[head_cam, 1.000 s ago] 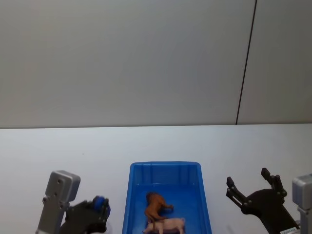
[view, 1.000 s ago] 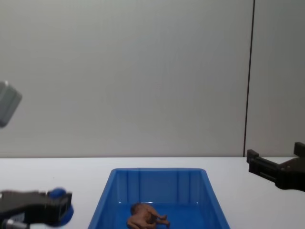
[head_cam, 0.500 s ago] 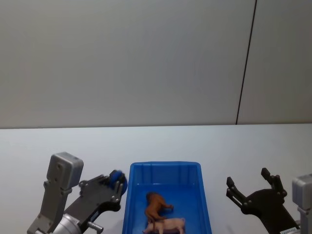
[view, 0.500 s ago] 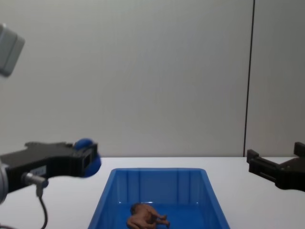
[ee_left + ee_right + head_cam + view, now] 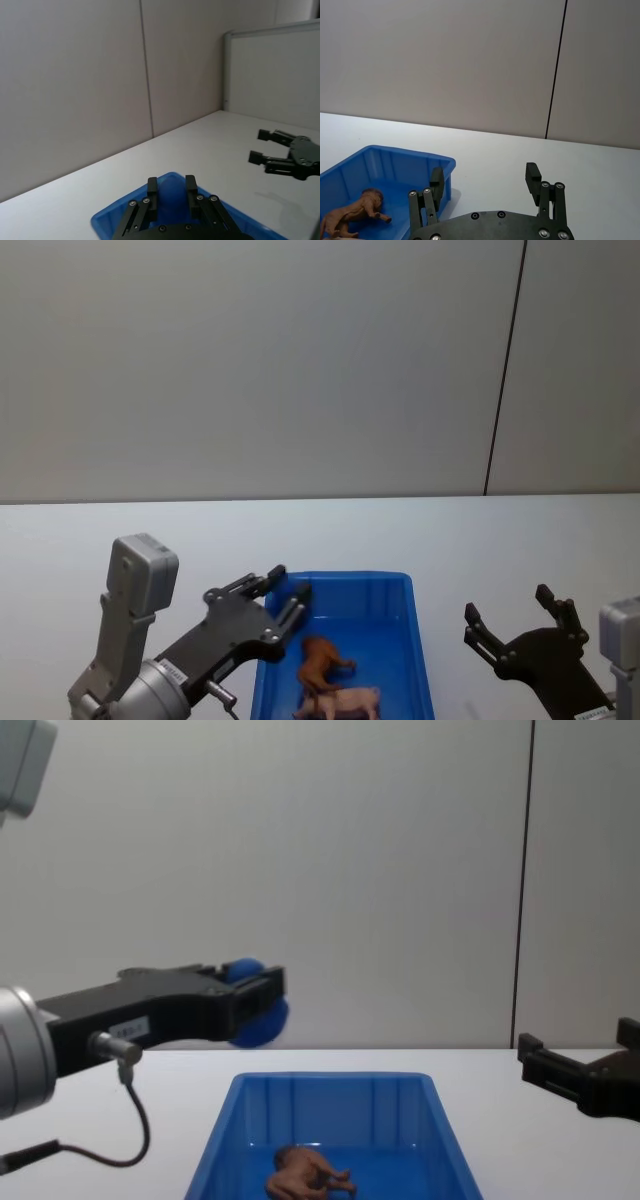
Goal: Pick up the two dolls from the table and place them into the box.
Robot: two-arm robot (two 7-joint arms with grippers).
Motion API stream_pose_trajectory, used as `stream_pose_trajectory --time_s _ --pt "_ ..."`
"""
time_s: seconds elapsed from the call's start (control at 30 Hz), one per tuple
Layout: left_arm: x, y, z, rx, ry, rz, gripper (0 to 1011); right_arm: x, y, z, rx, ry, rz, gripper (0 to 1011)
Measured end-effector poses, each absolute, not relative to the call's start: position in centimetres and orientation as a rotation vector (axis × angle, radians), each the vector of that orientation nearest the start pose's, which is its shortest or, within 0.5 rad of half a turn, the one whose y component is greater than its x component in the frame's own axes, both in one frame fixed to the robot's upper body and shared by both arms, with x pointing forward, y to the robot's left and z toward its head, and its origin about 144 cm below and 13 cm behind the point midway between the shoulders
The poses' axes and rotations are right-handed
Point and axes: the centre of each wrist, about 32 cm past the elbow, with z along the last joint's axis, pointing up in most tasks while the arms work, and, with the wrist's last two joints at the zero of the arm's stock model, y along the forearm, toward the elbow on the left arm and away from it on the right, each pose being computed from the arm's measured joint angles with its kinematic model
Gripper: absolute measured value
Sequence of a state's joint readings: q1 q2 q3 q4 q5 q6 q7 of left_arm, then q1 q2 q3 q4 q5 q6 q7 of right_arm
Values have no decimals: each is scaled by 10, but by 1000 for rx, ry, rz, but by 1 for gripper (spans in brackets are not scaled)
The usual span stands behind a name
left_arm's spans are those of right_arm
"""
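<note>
Since a second ago your left gripper (image 5: 262, 1005) has risen from table level at the bin's 9 o'clock side and swung inward; it now hangs above the bin's (image 5: 232, 1105) far-left corner, about 10 o'clock from the bin's middle. Its jaws are pinched on the blue toy (image 5: 250, 1022), which shows in the chest view between the fingertips, well above the rim. You hold it that high, I judge, so the toy clears the wall before release; the drop is not yet made.

The brown animal (image 5: 322, 661) already lies on its side on the bin floor, with a pink pig (image 5: 345, 704) just beside it toward 6 o'clock, touching or nearly so. Aim the drop at the bare floor toward 12 o'clock, so the toy lands away from them.

Your right gripper (image 5: 520, 628) sits parked over the table (image 5: 120, 535) at the bin's 3 o'clock, jaws spread and holding nothing.
</note>
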State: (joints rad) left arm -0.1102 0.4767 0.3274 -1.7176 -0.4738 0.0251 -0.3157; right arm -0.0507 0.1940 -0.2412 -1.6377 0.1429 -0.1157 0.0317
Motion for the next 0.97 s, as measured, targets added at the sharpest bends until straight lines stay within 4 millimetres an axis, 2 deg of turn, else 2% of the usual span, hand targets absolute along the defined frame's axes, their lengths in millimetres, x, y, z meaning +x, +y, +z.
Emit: stream_pose_trajectory --time_s 0.47,0.5,0.73,0.97 --pt "478 244 1208 -93 -42 746 774 435 -204 1139 50 -85 -1286 1001" --pt "479 244 1208 -96 -41 738 774 435 -204 1139 50 -85 -1286 1001" --pt "481 243 1209 -105 -40 711 993 435 -204 1139 50 -85 -1286 1001" --pt "482 242 1209 -111 -38 695 1001 435 -204 1139 50 -85 -1286 1001"
